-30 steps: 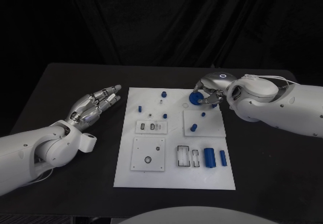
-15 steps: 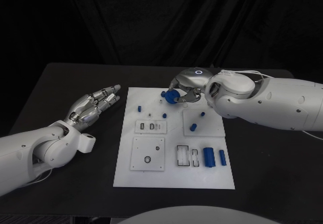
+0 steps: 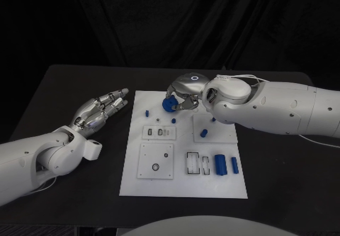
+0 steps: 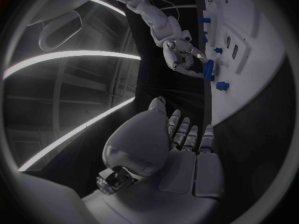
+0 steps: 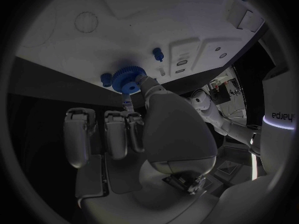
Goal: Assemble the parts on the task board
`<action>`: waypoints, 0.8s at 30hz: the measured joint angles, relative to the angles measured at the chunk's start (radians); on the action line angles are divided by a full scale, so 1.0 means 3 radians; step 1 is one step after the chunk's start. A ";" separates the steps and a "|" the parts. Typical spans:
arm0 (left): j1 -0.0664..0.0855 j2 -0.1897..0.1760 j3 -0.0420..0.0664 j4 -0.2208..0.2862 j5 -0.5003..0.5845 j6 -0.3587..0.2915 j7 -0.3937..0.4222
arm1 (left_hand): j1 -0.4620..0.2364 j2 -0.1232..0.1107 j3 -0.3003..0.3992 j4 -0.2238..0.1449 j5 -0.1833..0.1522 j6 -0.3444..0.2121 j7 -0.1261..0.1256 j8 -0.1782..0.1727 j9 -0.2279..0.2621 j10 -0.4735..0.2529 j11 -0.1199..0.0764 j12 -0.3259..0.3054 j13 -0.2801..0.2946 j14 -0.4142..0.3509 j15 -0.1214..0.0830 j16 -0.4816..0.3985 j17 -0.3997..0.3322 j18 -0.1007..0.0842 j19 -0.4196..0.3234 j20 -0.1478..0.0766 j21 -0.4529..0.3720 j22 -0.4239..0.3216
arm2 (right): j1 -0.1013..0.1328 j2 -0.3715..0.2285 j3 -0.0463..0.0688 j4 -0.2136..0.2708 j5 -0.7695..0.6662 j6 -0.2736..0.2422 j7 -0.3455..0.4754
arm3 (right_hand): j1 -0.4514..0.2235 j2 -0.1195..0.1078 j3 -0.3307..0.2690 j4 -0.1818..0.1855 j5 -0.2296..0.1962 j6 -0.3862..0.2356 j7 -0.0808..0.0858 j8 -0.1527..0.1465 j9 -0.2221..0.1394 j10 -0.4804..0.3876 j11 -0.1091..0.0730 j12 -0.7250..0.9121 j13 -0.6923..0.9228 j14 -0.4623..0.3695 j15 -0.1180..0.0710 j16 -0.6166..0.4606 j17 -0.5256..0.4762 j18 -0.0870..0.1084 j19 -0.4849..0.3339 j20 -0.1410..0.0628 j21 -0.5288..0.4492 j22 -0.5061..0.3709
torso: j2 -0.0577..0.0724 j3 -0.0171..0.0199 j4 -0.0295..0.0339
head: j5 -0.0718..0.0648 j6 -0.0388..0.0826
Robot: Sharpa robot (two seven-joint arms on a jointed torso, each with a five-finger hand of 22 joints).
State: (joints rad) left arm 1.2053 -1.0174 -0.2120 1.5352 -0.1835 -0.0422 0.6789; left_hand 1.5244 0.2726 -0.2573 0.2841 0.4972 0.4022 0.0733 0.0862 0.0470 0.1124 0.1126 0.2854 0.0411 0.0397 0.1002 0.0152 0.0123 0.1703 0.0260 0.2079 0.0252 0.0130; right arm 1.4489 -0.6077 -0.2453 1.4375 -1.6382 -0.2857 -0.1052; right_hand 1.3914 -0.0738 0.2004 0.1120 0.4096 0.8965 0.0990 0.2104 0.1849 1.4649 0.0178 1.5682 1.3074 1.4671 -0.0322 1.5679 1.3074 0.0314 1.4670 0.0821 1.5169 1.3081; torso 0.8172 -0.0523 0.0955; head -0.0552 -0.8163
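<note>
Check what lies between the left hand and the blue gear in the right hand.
In the head view: bare white task board edge and one small blue peg, between the left hand and the gear.

Blue gear (image 3: 168, 104) partly hidden under right hand (image 3: 185, 94), board's far pegs (tiny) unclear

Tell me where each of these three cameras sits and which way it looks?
Head view: on the head, looking down at the white board; both arms show.
Left wrist view: behind the open left hand, facing the board's edge.
Right wrist view: behind the right hand, which holds a blue gear.
All three show gear and board.
</note>
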 measured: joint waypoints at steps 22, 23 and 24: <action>0.0000 0.0027 0.0000 0.0005 0.0000 0.0035 0.0000 | 0.0006 0.0006 0.0009 -0.0010 0.0014 0.0012 0.0012 0.0000 0.0000 -0.0007 0.0007 0.0000 0.0000 -0.0012 0.0012 0.0000 0.0000 0.0000 0.0005 0.0005 0.0000 0.0000 | -0.0027 0.0119 0.0008 -0.0141 -0.0003 0.0197 0.0006 | -0.0007 -0.0010 0.0149 0.0026 -0.0068 -0.0292 0.0027 0.0142 0.0087 -0.0001 0.0025 0.0000 0.0000 0.0000 0.0000 0.0000 0.0000 0.0000 0.0000 0.0000 -0.0190 -0.0001 | -0.0002 -0.0004 0.0003 | -0.0015 -0.0034; 0.0000 0.0027 0.0000 0.0006 0.0000 0.0038 0.0000 | 0.0006 0.0006 0.0009 -0.0010 0.0013 0.0012 0.0012 0.0000 0.0000 -0.0012 0.0012 0.0000 0.0000 -0.0012 0.0012 0.0000 0.0000 0.0000 0.0005 0.0005 0.0000 0.0000 | -0.0028 0.0120 0.0008 -0.0142 -0.0003 0.0210 0.0004 | -0.0013 -0.0031 0.0175 0.0026 -0.0068 -0.0315 0.0026 0.0083 0.0324 -0.0001 0.0025 0.0000 0.0000 0.0000 0.0000 0.0000 0.0000 0.0000 -0.0007 0.0007 -0.0213 -0.0001 | -0.0002 -0.0004 0.0002 | -0.0011 -0.0034; 0.0000 0.0027 0.0000 0.0006 0.0000 0.0039 0.0000 | 0.0006 0.0006 0.0009 -0.0010 0.0013 0.0012 0.0012 0.0000 0.0000 -0.0012 0.0012 0.0000 0.0000 -0.0012 0.0012 0.0000 0.0000 0.0000 0.0005 0.0005 0.0000 0.0000 | -0.0028 0.0121 0.0008 -0.0143 -0.0003 0.0219 0.0001 | -0.0006 -0.0037 0.0182 0.0020 -0.0067 -0.0324 0.0026 0.0054 0.0329 -0.0001 0.0025 0.0000 0.0000 0.0000 0.0000 0.0000 0.0000 0.0000 -0.0020 0.0018 -0.0236 -0.0001 | -0.0002 -0.0004 0.0001 | -0.0010 -0.0034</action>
State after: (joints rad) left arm 1.2053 -1.0093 -0.2120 1.5370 -0.1835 -0.0304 0.6789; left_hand 1.5261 0.2743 -0.2545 0.2812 0.5012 0.4059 0.0769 0.0862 0.0470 0.1088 0.1162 0.2854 0.0412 0.0361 0.1037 0.0152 0.0123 0.1703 0.0275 0.2094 0.0252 0.0131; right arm 1.4406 -0.5713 -0.2428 1.3945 -1.6390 -0.2200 -0.1050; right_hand 1.3895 -0.0849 0.2549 0.1182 0.3894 0.7993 0.1069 0.2267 0.2837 1.4647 0.0252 1.5682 1.3073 1.4671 -0.0322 1.5679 1.3073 0.0314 1.4610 0.0876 1.4462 1.3078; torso 0.8167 -0.0533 0.0957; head -0.0581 -0.8264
